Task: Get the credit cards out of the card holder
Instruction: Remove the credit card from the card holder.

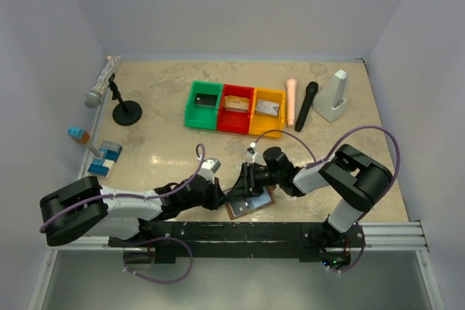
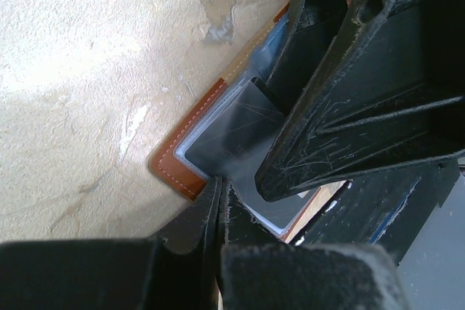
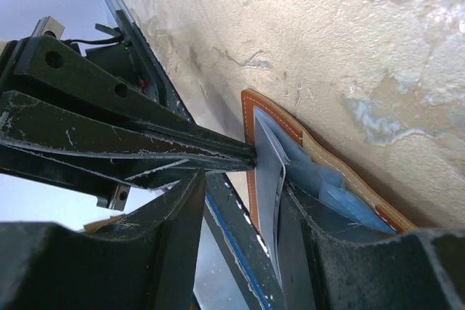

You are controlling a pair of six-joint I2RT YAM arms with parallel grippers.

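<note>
Top external, we log: card holder; left gripper, fingers pressed together, crowding its 9 o'clock; right gripper, fingers spread astride grey card; bins, 12 o'clock.

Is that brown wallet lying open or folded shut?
Open: the card holder lies spread flat, its grey-blue inner pockets facing up.
</note>
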